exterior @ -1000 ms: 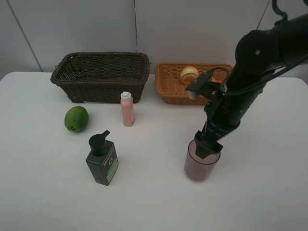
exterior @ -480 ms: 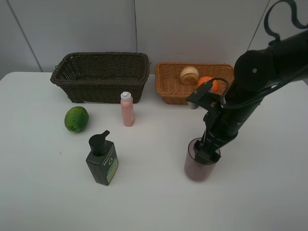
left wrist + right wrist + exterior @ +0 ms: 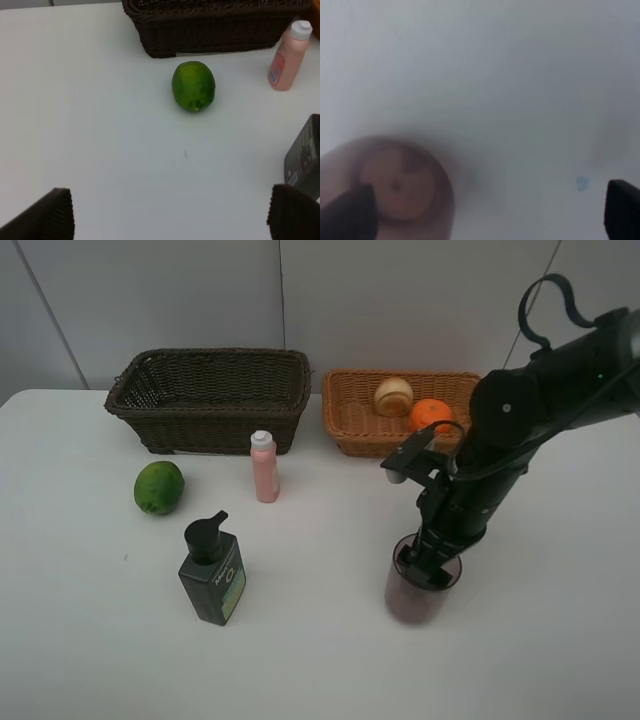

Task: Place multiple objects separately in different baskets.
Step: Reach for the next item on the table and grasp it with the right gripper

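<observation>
**A:** What has changed in the last second?

**B:** The right arm [image 3: 520,430] has sunk and swung clear of the tan basket [image 3: 355,437], so the orange [image 3: 431,414] inside it now shows beside the pale round fruit [image 3: 393,395]. The right tool [image 3: 428,562] has come down onto the purplish cup [image 3: 418,598].

**A:** Is it gripping the cup?

**B:** No. Its jaws are spread wide, one finger over the cup's mouth and the other outside the wall.

**A:** How does the cup stand?

**B:** It is upright with its mouth up and its long axis vertical, on the desk [image 3: 80,630], right of centre and on the near side of the tan basket.

**A:** And the other things?

**B:** The pink bottle [image 3: 264,472] stands upright with its white cap up, just on the near side of the dark brown basket [image 3: 210,418]. The pump bottle [image 3: 212,580] is upright too, with its spout pointing right and far. The green round fruit [image 3: 159,487] lies to the left of both bottles.

**A:** Is there room to move?

**B:** Open desk lies right of the cup and on its near side. The pump bottle is well apart on its left. The two baskets sit side by side along the far edge with a narrow gap between them.

**A:** And the left tool [image 3: 172,215]?

**B:** Its jaws are wide and hold nothing. It hangs above the desk on the near side of the green fruit.
</observation>
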`<action>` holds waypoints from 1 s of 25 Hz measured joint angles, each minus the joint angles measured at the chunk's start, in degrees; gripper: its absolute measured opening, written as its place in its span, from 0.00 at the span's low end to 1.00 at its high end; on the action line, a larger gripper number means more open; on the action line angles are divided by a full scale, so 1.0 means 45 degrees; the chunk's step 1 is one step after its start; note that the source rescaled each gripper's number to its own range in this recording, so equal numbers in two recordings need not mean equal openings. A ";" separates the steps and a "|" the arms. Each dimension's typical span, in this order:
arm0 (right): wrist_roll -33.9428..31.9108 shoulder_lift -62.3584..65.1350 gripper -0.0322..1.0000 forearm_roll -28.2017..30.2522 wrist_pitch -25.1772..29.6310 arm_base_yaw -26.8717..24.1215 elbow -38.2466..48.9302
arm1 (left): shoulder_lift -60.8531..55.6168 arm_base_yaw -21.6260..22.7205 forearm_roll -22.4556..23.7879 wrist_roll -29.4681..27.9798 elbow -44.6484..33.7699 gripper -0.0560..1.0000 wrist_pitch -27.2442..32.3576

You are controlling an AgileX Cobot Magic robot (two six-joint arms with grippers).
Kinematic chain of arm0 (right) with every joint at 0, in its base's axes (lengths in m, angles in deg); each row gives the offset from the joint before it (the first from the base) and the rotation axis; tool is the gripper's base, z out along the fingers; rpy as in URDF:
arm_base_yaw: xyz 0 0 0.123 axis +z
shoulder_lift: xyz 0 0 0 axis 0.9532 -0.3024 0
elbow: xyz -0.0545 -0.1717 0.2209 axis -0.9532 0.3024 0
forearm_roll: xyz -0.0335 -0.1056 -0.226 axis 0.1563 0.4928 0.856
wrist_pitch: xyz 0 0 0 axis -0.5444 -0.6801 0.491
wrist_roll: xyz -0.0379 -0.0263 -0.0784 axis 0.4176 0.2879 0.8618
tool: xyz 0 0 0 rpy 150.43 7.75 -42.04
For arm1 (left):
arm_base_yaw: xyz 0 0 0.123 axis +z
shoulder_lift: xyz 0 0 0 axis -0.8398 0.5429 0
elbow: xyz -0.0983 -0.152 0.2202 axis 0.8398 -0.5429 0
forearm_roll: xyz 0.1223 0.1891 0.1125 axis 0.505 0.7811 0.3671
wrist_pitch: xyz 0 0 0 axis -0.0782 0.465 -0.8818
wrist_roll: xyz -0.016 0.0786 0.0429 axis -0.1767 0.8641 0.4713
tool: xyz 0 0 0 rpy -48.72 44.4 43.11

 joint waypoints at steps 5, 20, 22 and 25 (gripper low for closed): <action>0.0000 -0.0086 0.59 0.0000 -0.0385 0.0000 0.0000 | 0.0000 0.0000 0.0000 0.0000 0.0000 1.00 0.0000; -0.0008 -0.0172 0.08 -0.0203 -0.0362 0.0009 -0.0029 | 0.0000 0.0000 0.0000 0.0000 0.0000 1.00 0.0000; -0.0008 -0.0172 0.08 -0.0203 -0.0362 0.0009 -0.0029 | 0.0000 0.0000 0.0000 0.0000 0.0000 1.00 0.0000; -0.0008 -0.0172 0.08 -0.0203 -0.0362 0.0009 -0.0029 | 0.0000 0.0000 0.0000 0.0000 0.0000 1.00 0.0000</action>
